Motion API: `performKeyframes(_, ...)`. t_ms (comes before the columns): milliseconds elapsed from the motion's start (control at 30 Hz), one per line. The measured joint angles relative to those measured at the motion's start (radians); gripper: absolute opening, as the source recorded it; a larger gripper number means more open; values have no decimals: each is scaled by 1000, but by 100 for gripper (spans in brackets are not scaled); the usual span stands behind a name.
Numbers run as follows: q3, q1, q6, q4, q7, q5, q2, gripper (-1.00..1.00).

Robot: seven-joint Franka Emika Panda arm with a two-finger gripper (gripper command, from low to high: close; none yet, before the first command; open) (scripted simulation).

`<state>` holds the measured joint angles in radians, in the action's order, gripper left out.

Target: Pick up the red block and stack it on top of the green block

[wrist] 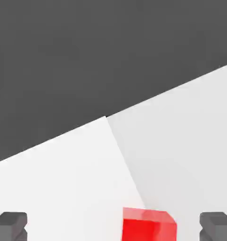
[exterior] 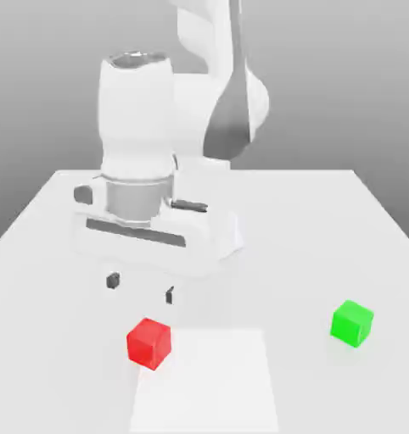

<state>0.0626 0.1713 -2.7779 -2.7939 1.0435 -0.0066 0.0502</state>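
Note:
The red block (exterior: 148,342) rests on the white table toward the exterior view's left, near the front. The green block (exterior: 352,322) sits apart from it at the exterior view's right. My gripper (exterior: 141,288) hangs open above and just behind the red block, touching nothing. In the hand view the red block (wrist: 149,225) lies between the two dark fingertips (wrist: 11,226), nearer to one of them, and the gripper (wrist: 114,227) holds nothing.
The white table (exterior: 327,237) stretches back to a far edge. A brighter white rectangular patch (exterior: 204,381) lies at the table front, beside the red block. The arm's bulky white body (exterior: 157,169) rises behind the gripper.

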Motion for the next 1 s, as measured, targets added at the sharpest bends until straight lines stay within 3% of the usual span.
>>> performKeyframes(233,-28,20,-210,10,-27,52,-254,0)
performKeyframes(267,-33,23,-229,13,-30,56,-276,-100)
performKeyframes(500,-34,25,-229,13,-27,53,-275,-100)
performKeyframes(767,-50,33,-23,-17,47,10,-39,-100)
performKeyframes(1000,-218,-247,43,7,326,40,5,-100)
